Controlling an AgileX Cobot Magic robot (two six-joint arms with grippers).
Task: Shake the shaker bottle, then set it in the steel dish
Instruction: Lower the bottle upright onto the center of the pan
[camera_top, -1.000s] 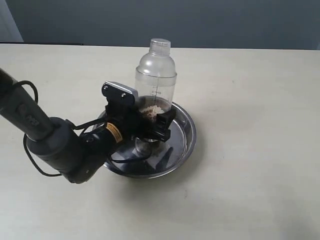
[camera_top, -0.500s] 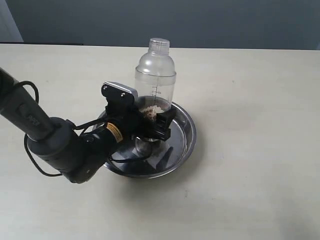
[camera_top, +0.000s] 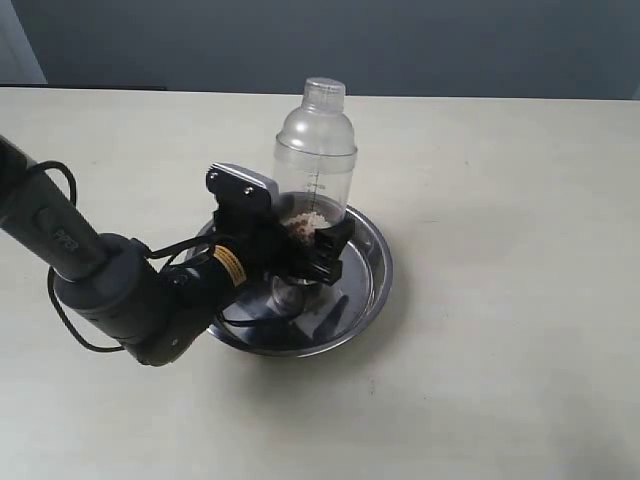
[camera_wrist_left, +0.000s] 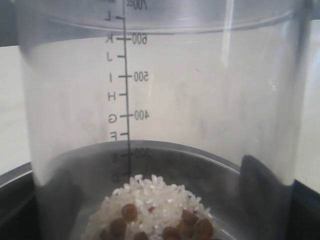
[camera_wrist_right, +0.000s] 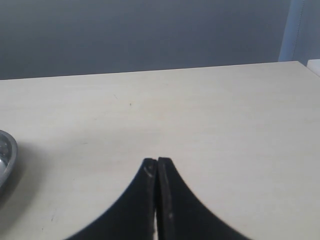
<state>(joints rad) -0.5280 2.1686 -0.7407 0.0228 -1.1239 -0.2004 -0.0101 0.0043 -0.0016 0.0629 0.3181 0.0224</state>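
The clear plastic shaker bottle (camera_top: 315, 160) with small brown pellets inside is upright, low in the round shiny steel dish (camera_top: 376, 272) on the pale desk (camera_top: 500, 330). The left gripper (camera_top: 300, 248) holds its low part between the jaws. I cannot tell if the bottom touches the dish. I think only letting go is left. The right gripper (camera_wrist_right: 156, 161) has its jaws pressed together on nothing.

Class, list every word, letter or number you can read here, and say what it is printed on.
"600", "500", "400": measuring scale on the clear plastic shaker bottle.
"L", "K", "J", "I", "H", "G", "F": letters beside that scale.
"700", "300": same scale, the first cut off, the second faint.
Yellow label on the left arm: too small to read.
White marking further up that arm: too blurred to read.
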